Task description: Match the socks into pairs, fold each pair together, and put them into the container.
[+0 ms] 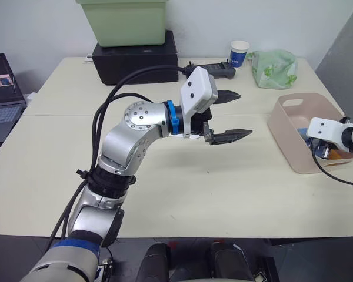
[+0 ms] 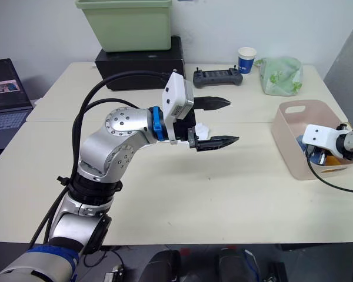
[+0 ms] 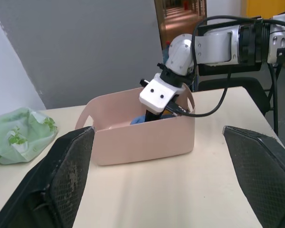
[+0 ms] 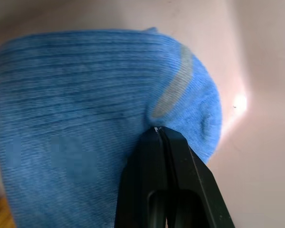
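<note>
The pale pink container stands at the table's right edge. My right gripper reaches down inside it, its fingers pressed together on a puckered bit of a light blue sock. Beside that arm's wrist, blue and orange sock fabric show in the tub. My left gripper hangs open and empty above the middle of the table, pointing toward the container. A small white patch, which looks like a white sock, lies on the table behind the left gripper.
At the table's back, a light green bin sits on a black box. A black controller, a paper cup and a pale green plastic bag lie to the right of them. A laptop stands beyond the left edge.
</note>
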Available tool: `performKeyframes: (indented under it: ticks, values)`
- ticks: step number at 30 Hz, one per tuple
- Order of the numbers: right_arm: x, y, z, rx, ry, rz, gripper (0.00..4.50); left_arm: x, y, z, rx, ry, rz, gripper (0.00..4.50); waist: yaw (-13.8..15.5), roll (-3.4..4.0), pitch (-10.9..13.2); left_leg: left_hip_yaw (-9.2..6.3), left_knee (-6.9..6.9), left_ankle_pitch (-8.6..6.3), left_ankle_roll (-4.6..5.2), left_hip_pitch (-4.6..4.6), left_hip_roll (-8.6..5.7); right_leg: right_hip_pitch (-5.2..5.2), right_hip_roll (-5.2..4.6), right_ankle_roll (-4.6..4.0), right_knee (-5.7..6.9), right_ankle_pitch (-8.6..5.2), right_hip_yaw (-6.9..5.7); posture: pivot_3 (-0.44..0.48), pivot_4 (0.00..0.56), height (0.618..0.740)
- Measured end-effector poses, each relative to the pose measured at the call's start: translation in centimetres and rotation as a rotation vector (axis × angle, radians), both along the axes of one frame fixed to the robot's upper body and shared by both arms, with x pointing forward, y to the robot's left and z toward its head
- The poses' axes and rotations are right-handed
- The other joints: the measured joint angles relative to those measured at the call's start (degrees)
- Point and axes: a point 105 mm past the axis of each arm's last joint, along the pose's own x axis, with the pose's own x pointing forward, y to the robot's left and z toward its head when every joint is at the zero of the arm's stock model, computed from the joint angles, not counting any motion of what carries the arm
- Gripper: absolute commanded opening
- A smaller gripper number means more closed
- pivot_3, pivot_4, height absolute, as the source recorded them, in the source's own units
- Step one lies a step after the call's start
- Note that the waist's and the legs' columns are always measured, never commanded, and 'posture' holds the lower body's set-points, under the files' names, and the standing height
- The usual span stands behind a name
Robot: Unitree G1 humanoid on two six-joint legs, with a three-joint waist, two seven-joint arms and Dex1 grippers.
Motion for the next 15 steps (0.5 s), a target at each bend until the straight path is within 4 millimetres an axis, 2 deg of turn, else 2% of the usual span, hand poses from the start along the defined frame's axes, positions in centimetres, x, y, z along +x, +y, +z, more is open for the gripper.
performKeyframes:
  ticks: [2,4,6,8,10,12,15]
  values:
    - [0.7,0.4,2.3,0.008,-0.077,0.004,0.07,0.3,0.6,-0.5,0.009,0.014,0.027,4.50,-0.3,0.10,0.0,0.07,-0.06,0.00,0.00,0.00,0.00,-0.08,0.00,0.00,0.03,0.00,0.01,0.000,0.150,0.740]
    - [1.5,1.2,6.1,0.034,-0.195,0.011,0.07,1.0,2.3,-1.1,0.016,0.032,0.086,4.50,-0.7,0.13,0.0,0.08,-0.14,0.00,0.01,0.01,0.03,-0.17,0.02,0.00,0.05,0.00,0.02,0.000,0.150,0.740]
    - [1.7,2.1,10.1,0.086,-0.326,0.030,0.45,1.8,4.4,-1.9,0.032,0.042,0.165,4.50,-0.8,0.12,0.0,-0.02,-0.17,-0.01,0.01,0.01,0.09,-0.16,0.02,0.00,0.01,0.00,0.01,0.000,0.150,0.740]
    - [1.7,4.1,13.0,0.199,-0.445,0.073,0.98,2.6,6.9,-2.9,0.050,0.055,0.258,4.50,-0.8,0.09,0.0,-0.15,-0.20,-0.01,0.01,0.02,0.19,-0.12,0.10,-0.01,0.00,0.00,-0.06,0.000,0.150,0.740]
    - [1.9,8.1,13.5,0.411,-0.490,0.149,1.67,3.2,9.3,-3.7,0.039,0.071,0.362,4.50,-1.0,0.04,0.0,-0.11,-0.18,0.00,0.01,0.08,0.50,-0.07,0.21,-0.04,0.05,0.02,-0.05,0.000,0.150,0.740]
    - [1.8,12.1,11.5,0.590,-0.438,0.211,2.38,3.5,11.0,-4.8,0.029,0.090,0.443,4.50,-0.7,0.04,0.0,-0.15,-0.14,0.00,-0.01,0.06,0.57,-0.05,0.24,-0.05,0.14,0.02,-0.16,0.000,0.150,0.740]
    - [0.9,15.6,7.7,0.774,-0.356,0.186,3.39,3.2,13.3,-6.8,0.015,0.126,0.568,4.50,0.2,0.02,-0.1,-0.16,-0.10,0.00,-0.02,-0.10,0.56,-0.17,0.18,-0.04,0.09,0.02,-0.21,0.000,0.150,0.740]
